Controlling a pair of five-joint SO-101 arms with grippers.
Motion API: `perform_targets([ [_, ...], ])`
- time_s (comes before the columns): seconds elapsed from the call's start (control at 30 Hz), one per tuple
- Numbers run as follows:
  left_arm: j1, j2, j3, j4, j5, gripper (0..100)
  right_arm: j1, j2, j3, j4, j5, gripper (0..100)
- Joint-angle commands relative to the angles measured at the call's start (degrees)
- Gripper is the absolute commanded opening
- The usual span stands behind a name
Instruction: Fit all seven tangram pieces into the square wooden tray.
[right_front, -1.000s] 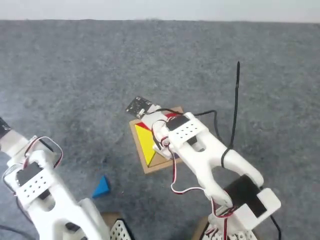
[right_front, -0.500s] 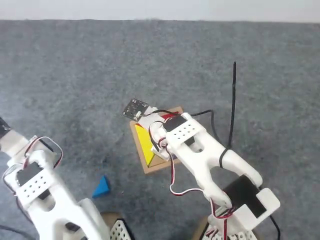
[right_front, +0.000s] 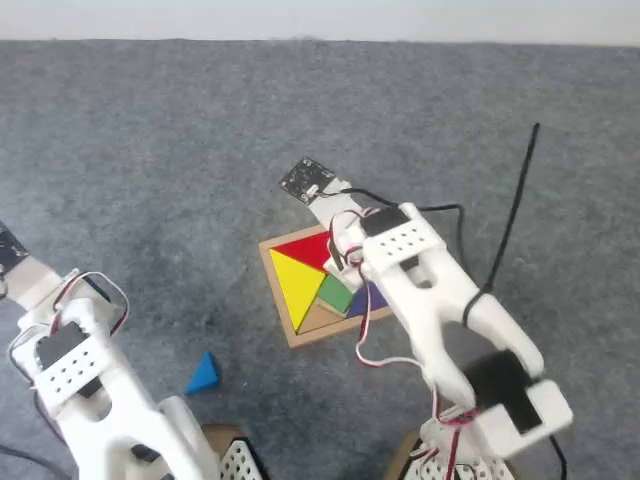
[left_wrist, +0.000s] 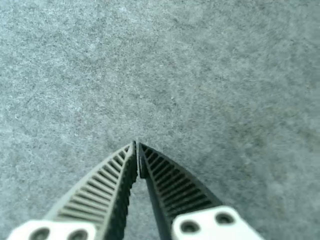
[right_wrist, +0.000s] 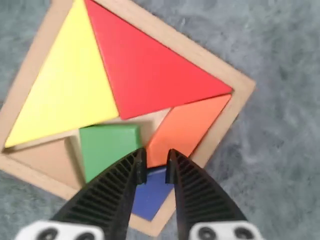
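Underneath it all lies the grey carpeted surface (right_front: 150, 150), with the tray (right_wrist: 234, 107) near the middle of the high view. The right arm (right_front: 440, 310) leans in from 5 o'clock and covers the tray's 2 o'clock side, most likely because it is tending the pieces there. The left arm (right_front: 90, 390) stands well apart at 8 o'clock over bare carpet, probably to keep clear. The right fingers (right_wrist: 120, 185) hang over the spot where three pieces meet, parted by a narrow slit and gripping nothing. The left fingers (left_wrist: 110, 185) are pressed tip to tip, also empty. Inside the tray, the red triangle (right_wrist: 150, 70) fills the 12 o'clock side and the yellow triangle (right_wrist: 70, 95) the 9 o'clock side. They share one edge and sit against the rim, a sensible base for the smaller shapes. The orange piece (right_wrist: 187, 125) lies along the red triangle and the rim, with the green square (right_wrist: 105, 147) just beside it. A sliver of bare wood shows where red, orange and green come together. The blue piece (right_wrist: 150, 192) sits between those two and the rim, partly under the fingers. At 6 o'clock a plain wood-coloured triangle sits in the tray. The loose blue triangle (right_front: 203, 373) lies on the carpet at 8 o'clock from the tray, well apart, so the job looks unfinished.
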Motion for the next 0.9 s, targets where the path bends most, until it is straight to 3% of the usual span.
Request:
perform_targets([
  [0.0, 0.5, 0.0, -3.1, -1.4, -1.1, 1, 1.5, 3.6, -6.2, -0.3, 2.5, 6.3],
  [0.33, 0.5, 0.0, -3.0, -1.4, -1.1, 1, -5.9, 6.7, -6.4, 3.0, 4.0, 6.4],
  [0.5, 0.5, 0.0, -3.0, -1.4, -1.2, 1, -1.5, 4.8, -7.9, 3.1, 4.1, 6.4],
  [0.7, 2.7, 0.0, -2.9, -1.0, -1.3, 2, 4.4, -9.3, -2.9, 2.2, 1.6, 6.6],
  [0.87, 8.4, 0.1, -6.9, 9.6, -9.8, 5, 5.3, -24.4, 11.7, -8.7, -3.6, 6.6],
])
